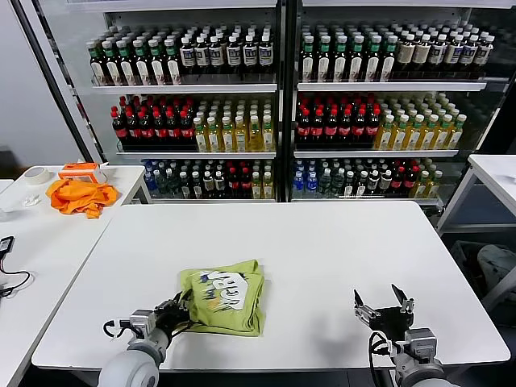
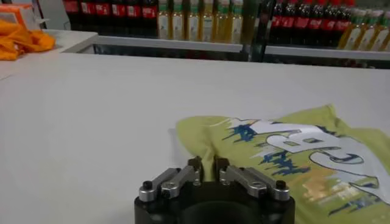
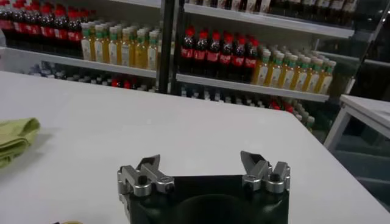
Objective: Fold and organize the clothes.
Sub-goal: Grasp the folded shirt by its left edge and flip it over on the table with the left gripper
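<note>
t-shirt lying folded small on the counter; left claw pinched on its near edge, right claw wide open, empty; tidying remains.

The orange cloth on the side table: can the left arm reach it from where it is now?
Probably not. The orange cloth lies on a separate table far back on the left, while the left gripper sits at the near table edge, closed at the T-shirt.

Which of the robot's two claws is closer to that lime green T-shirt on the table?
The left. The left gripper is shut at the lime T-shirt's near left edge, seemingly pinching the cloth. The right gripper stands open, well off to the shirt's right, above the white table.
</note>
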Motion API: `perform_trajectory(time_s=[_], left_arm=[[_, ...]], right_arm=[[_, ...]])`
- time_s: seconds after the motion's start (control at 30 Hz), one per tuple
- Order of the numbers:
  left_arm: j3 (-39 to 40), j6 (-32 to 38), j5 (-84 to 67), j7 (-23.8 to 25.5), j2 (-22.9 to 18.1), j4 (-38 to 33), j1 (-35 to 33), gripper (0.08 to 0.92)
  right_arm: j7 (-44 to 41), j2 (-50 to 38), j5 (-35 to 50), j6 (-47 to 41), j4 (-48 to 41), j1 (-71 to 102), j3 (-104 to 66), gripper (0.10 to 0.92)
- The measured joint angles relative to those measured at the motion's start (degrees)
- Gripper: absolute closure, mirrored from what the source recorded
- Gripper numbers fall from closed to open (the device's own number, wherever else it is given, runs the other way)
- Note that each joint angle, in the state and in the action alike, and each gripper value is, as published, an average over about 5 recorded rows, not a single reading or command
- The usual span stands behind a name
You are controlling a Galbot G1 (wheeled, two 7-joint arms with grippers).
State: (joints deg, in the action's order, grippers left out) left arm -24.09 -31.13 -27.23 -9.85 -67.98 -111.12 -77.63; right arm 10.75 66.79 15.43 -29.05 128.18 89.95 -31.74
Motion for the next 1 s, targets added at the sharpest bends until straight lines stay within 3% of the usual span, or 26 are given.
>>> perform_trajectory(time_s=[0.2,0.53,0.63,0.8,1.0], left_arm=[[-4.5,-0.5,0.4,0.6,3.5,-4.3,-1.0,0.897],[-21.1,-1.4,-2.4,3.1,14.6,-5.9,-4.0,0.897],[-24.1,-1.5,-4.2,3.6,16.4,-6.6,-4.2,0.897],[-22.9,-1.6,-4.4,3.7,14.2,-10.2,-4.6,0.897],[-11.3,-1.3,3.2,4.6,5.0,-12.1,-4.9,0.897]], right_arm=[[0.1,-0.5,0.1,0.0,-0.7,-0.8,0.0,0.203],[0.2,-1.0,0.2,0.7,-2.2,-2.2,0.1,0.203],[0.3,-0.9,0.0,0.9,-2.7,-2.2,0.1,0.203],[0.5,-0.9,-0.3,1.2,-3.4,-2.0,-0.2,0.203],[0.5,-1.3,-0.4,1.5,-3.5,-1.5,-1.3,0.203]])
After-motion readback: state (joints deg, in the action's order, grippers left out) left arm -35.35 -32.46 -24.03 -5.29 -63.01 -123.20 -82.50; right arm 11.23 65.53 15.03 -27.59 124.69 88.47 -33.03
